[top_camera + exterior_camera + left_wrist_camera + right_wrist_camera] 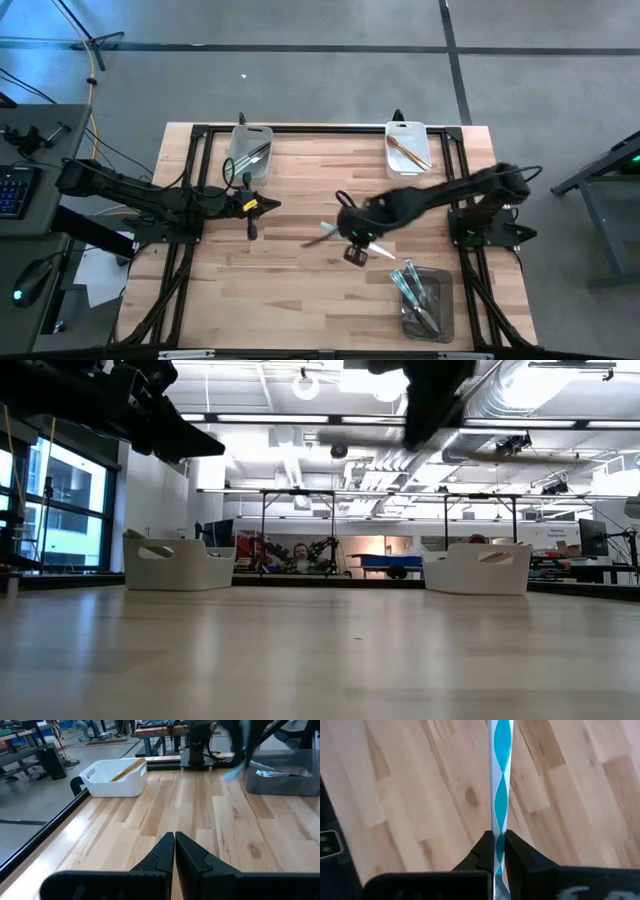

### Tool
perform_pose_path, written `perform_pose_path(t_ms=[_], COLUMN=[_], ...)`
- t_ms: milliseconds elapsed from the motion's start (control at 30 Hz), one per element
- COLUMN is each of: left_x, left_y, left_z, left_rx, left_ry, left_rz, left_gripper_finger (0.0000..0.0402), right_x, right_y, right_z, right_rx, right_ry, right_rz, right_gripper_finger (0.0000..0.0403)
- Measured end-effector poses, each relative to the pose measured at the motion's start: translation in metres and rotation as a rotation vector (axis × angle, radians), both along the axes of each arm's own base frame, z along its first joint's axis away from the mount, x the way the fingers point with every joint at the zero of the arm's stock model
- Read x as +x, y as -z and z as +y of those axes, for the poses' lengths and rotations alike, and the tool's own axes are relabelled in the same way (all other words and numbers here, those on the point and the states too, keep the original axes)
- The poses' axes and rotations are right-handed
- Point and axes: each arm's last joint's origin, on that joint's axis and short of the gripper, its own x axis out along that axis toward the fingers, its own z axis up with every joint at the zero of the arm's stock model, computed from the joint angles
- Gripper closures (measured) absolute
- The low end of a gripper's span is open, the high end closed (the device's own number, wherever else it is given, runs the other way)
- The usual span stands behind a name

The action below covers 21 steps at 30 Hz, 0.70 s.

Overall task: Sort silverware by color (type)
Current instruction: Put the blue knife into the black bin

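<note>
The right gripper [357,247] is positioned over the middle of the table [300,290], clenched on a blue-green piece of silverware [500,780]. In the right wrist view the slim handle runs straight out from between the two fingers [485,851], which press against it from both sides, and the piece hangs above the wood surface. From above, the held piece extends from the gripper toward the dark bin [428,305], which lies just beyond the gripper on the near right of the table and contains further blue-green pieces [413,285]. The white bin [408,148] with gold-bronze pieces [405,152] stands well away from the gripper at the far right edge. The left gripper [250,207] waits over the left half of the table, its fingers [162,852] pressed together with nothing between them. The grey bin [250,152] with silver pieces [255,155] sits just beyond it at the far edge.
</note>
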Motion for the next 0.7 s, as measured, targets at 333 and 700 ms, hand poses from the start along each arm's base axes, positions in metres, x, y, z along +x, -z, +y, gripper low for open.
perform_pose_path(t_ms=[333, 700], left_x=[0.000, 0.000], left_y=[0.002, 0.002], left_z=[0.000, 0.000], left_rx=[-0.004, -0.030], left_ry=[-0.001, -0.006], left_rz=[0.017, 0.011], left_gripper_finger=[0.0396, 0.0396], right_x=[-0.068, -0.128], right_y=[-0.027, 0.000], right_z=[0.078, 0.126], right_rx=[-0.090, -0.120], right_ry=[0.259, 0.607], right_rz=[-0.041, -0.065], right_gripper_finger=[0.0400, 0.0400])
